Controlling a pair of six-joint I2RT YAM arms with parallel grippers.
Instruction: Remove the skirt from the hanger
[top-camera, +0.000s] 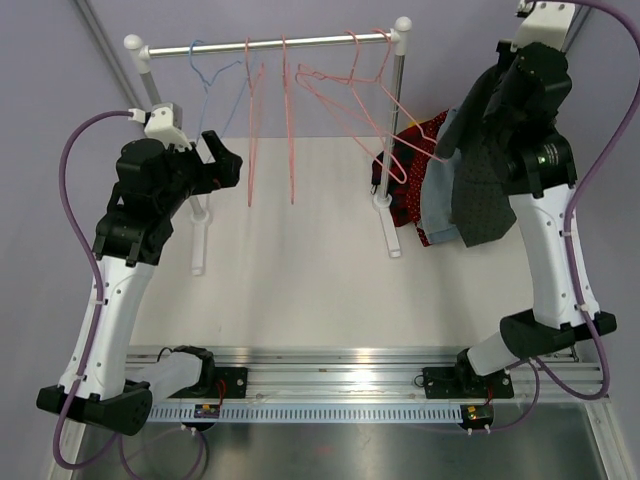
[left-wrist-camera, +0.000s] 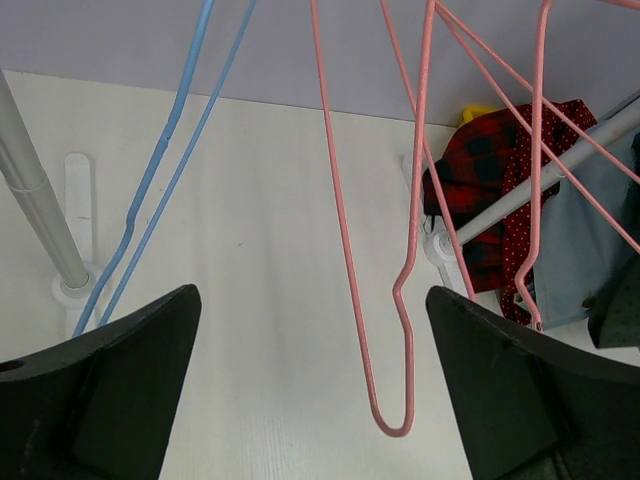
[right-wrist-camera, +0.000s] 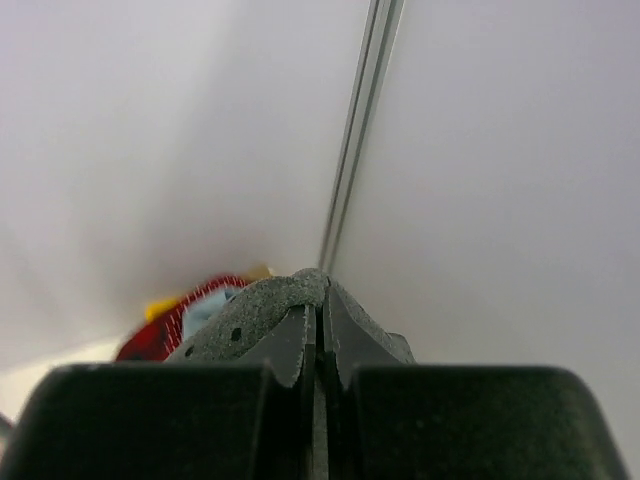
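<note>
There were two robot arms (top-camera: 115, 300) (top-camera: 545, 260), one clothes rail (top-camera: 270, 43), one blue hanger (left-wrist-camera: 149, 180), at least four pink hangers (left-wrist-camera: 344, 220), one grey skirt (top-camera: 480, 185), one heap of other clothes (top-camera: 432, 205).

text: none legible | labels: none | brands: none | numbers: none

The right fingers (right-wrist-camera: 285, 350) showed in their own wrist view, their bases cut off by the bottom edge, with just a pinched fold of the grey skirt (right-wrist-camera: 250, 315) visible. From above, the draped skirt hid them partly. The pink hangers' (left-wrist-camera: 345, 230) hooks ran off the left wrist view's top edge.
</note>
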